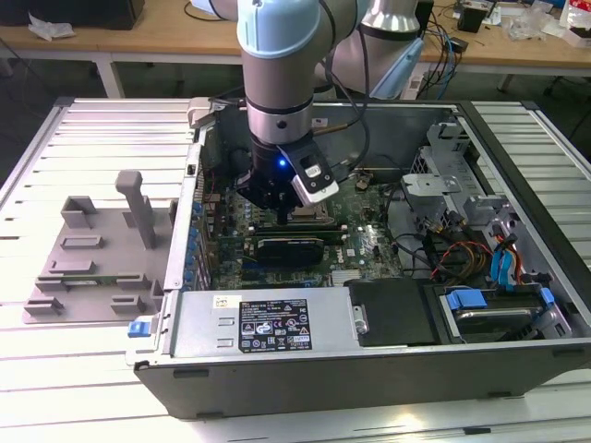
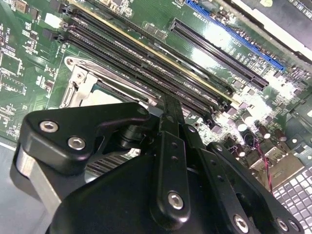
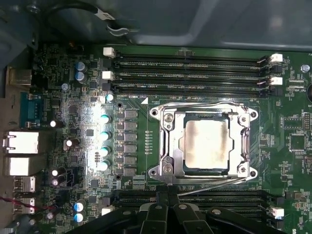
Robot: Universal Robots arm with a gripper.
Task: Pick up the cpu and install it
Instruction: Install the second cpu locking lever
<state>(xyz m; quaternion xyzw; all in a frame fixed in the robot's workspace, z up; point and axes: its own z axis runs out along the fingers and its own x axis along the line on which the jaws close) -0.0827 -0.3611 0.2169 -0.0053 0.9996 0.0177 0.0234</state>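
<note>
Looking down from the first wrist view, the cpu sits flat inside the metal socket frame on the green motherboard, between two banks of black memory slots. Its top is a dull silver-grey square with patchy smudged reflections and a thin dark rim; one edge of the frame partly overlaps its border. The gripper is cut off by the picture edge here, so whether its fingers are spread or closed cannot be told. In the second wrist view the black gripper linkage hides most of the socket, leaving one frame corner exposed. In the exterior view the arm reaches into the open computer case and blocks the socket area. A grey plastic tray lies outside the case, toward the exterior view's left.
</note>
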